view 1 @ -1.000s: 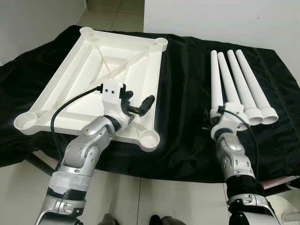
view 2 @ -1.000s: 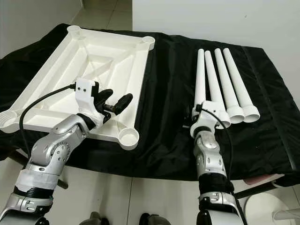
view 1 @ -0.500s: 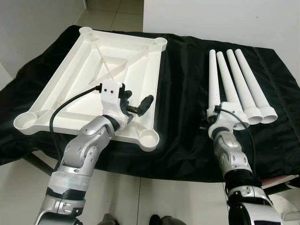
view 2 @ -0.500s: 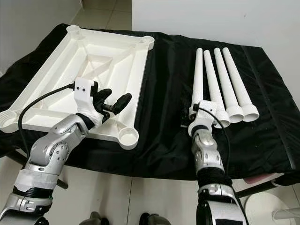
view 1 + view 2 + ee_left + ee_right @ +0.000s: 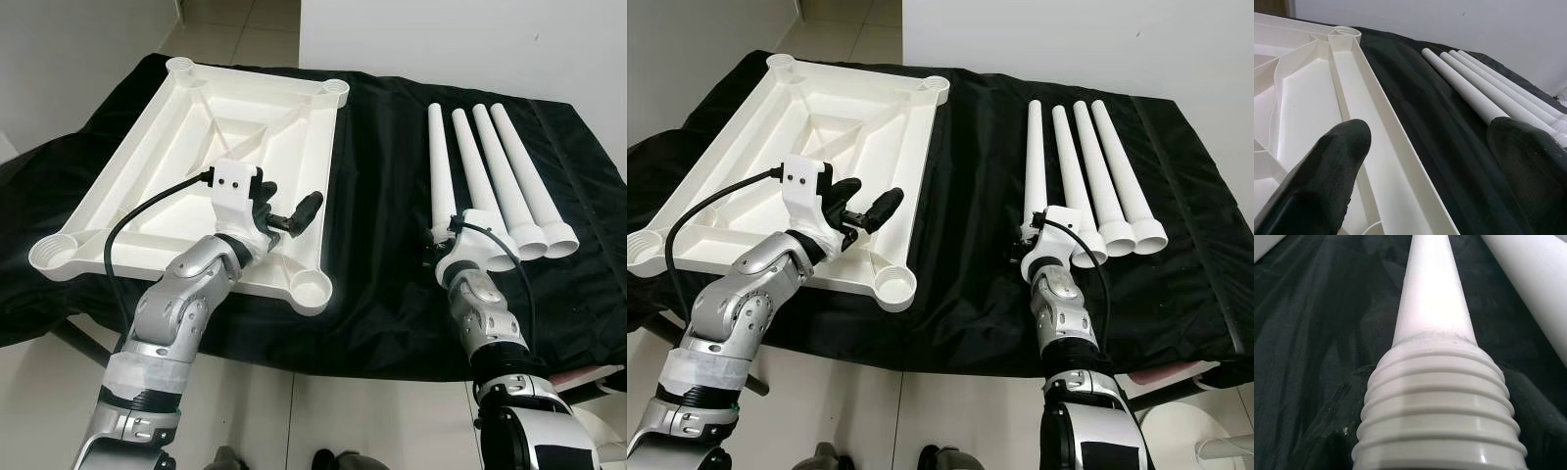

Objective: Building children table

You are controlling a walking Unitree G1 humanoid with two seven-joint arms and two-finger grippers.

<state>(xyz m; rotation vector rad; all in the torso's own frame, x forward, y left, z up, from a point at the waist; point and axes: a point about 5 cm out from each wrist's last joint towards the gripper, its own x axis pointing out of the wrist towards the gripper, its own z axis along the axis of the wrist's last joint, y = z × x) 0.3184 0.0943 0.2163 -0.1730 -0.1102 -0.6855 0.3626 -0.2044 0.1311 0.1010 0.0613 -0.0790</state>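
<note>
The white table top (image 5: 176,157) lies upside down on the black cloth, a round socket (image 5: 312,287) at each corner. My left gripper (image 5: 291,208) hovers open over its near right rim (image 5: 1381,127), nothing between the fingers (image 5: 1327,166). On the right lie several white legs (image 5: 500,166) side by side. My right gripper (image 5: 1440,431) is shut on the threaded near end of the leftmost leg (image 5: 438,166), which is angled slightly away from the others.
The black cloth (image 5: 382,196) covers the whole work surface and hangs over its near edge. A strip of bare cloth separates the table top from the legs. A white wall stands behind, and a white round object (image 5: 1205,431) sits on the floor at the right.
My right gripper has shifted a little left with the leftmost leg, whose far end has swung away from the other legs. The left gripper has lifted slightly over the rim.
</note>
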